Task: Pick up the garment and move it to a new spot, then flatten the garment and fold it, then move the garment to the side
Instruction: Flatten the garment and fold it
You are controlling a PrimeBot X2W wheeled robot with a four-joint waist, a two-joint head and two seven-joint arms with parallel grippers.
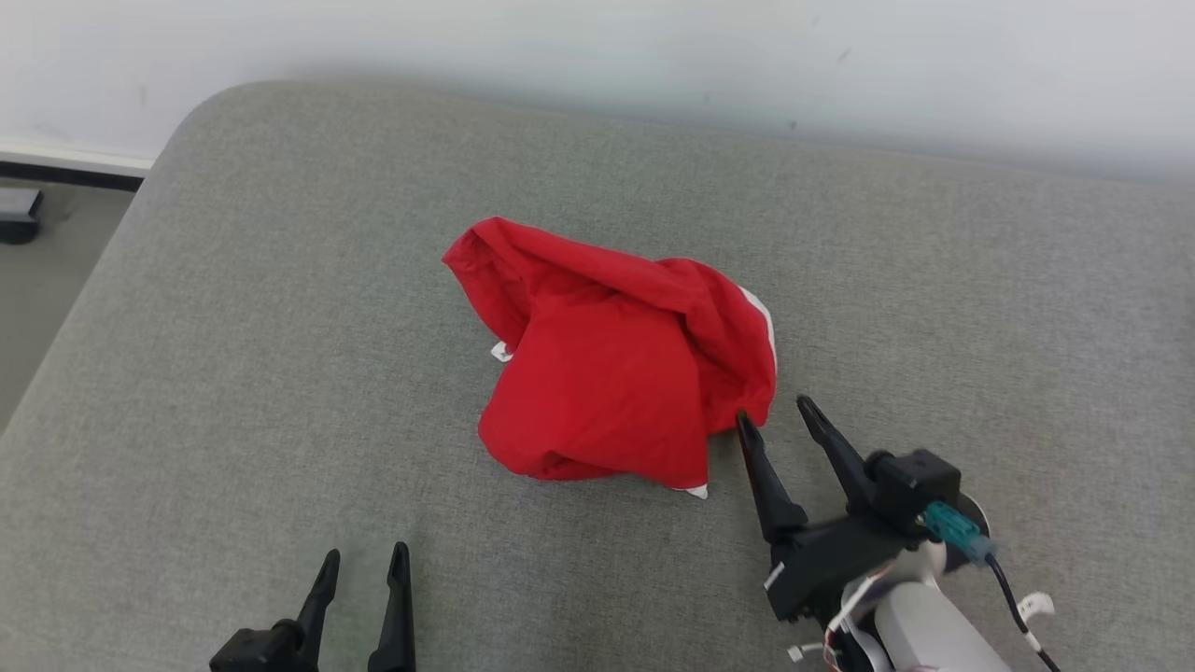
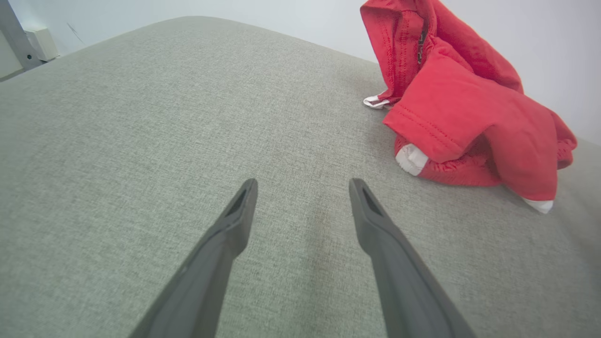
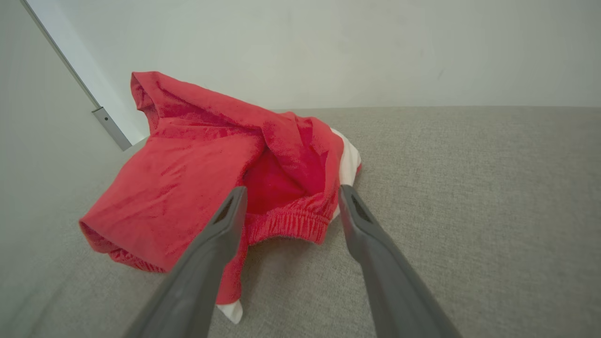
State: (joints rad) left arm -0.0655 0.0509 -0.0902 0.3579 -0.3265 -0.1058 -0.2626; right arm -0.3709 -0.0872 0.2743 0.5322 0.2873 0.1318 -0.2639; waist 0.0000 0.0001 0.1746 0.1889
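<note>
The red garment (image 1: pixel 616 373) lies crumpled in a loose heap near the middle of a grey cloth-covered table top, with white trim (image 1: pixel 761 313) showing at its right edge and small white bits at its near and left edges. In the right wrist view a gathered elastic band runs along its near edge. The right gripper (image 1: pixel 773 409) sits just at the heap's near right corner, fingers spread wide with nothing between them; whether its left fingertip touches the cloth I cannot tell. The left gripper (image 1: pixel 366 551) rests at the near left, well apart from the garment, fingers also spread and empty. A pale wall (image 1: pixel 653 47) stands behind the table's far edge.
</note>
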